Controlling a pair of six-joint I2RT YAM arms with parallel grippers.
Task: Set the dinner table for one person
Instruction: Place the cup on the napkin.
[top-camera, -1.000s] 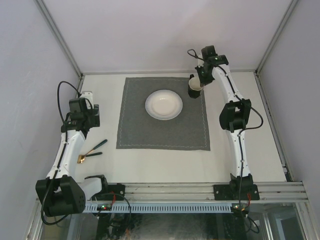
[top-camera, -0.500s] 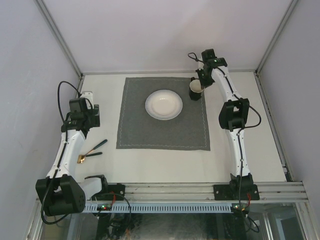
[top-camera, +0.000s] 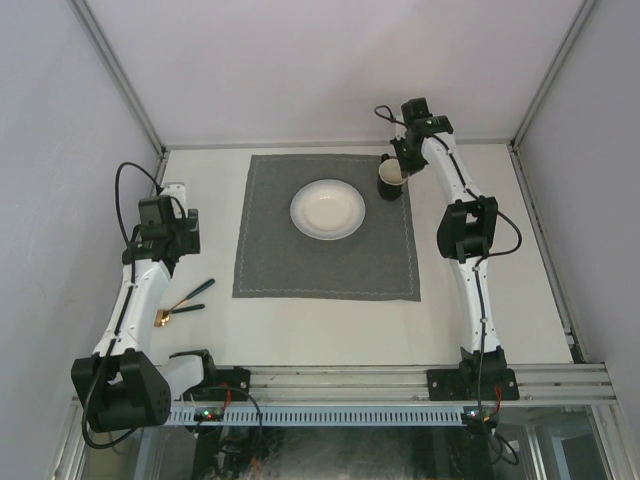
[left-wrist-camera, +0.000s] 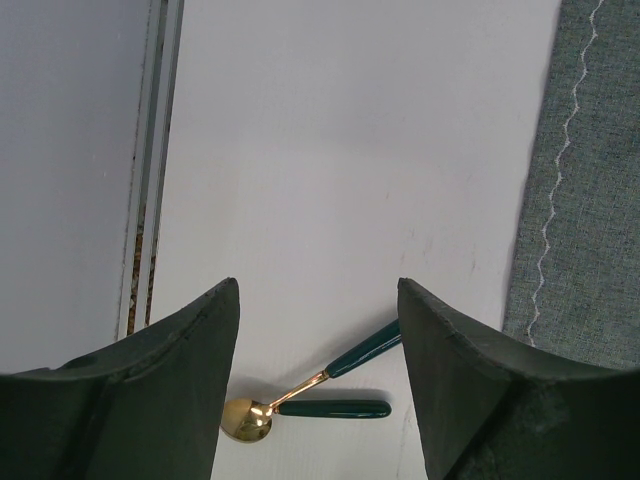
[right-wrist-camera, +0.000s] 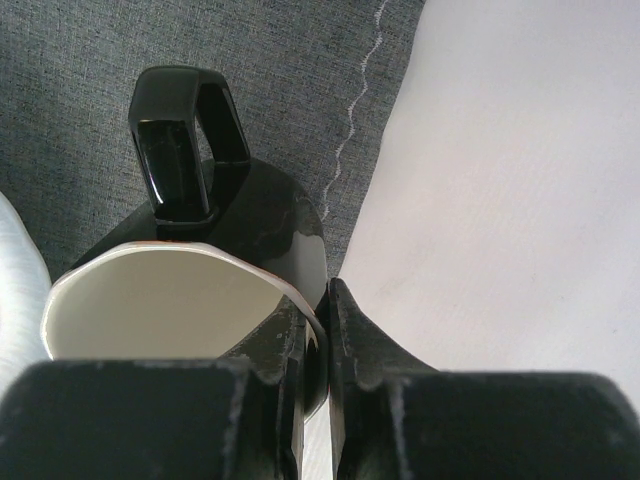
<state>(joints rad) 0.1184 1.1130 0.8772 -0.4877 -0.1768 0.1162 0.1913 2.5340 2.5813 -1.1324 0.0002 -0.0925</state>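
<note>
Mug (right-wrist-camera: 190, 290) wall caught between the right fingers (right-wrist-camera: 316, 300): one finger sits inside the cream interior, the other presses the black outside, and only a narrow slit shows between them, filled by the rim. The mug's handle points away from the wrist, out over the grey mat (right-wrist-camera: 90, 40). Whether the base is resting down or lifted a touch, I cannot tell. Past the outer finger, beyond the mat's stitched edge, lies the pale table (right-wrist-camera: 520, 180), below the fingers and off to their right side.

From above, the mug is at the far right corner of the mat, just beside the white plate (top-camera: 327, 209), which sits in the far half of the mat. The table runs all round the mat, wall to wall, with its rails at the edges.

Over on the left, the left fingers (left-wrist-camera: 318, 285) are spread wide and grip nothing. Table fills most of the gap between them, well beneath the tips. Low in that gap lie a gold-bowled spoon (left-wrist-camera: 300, 385) with a green handle and a second green handle (left-wrist-camera: 335, 408) touching it, both flat on the table. The mat's edge runs past the outside of the right-hand finger in that view.
</note>
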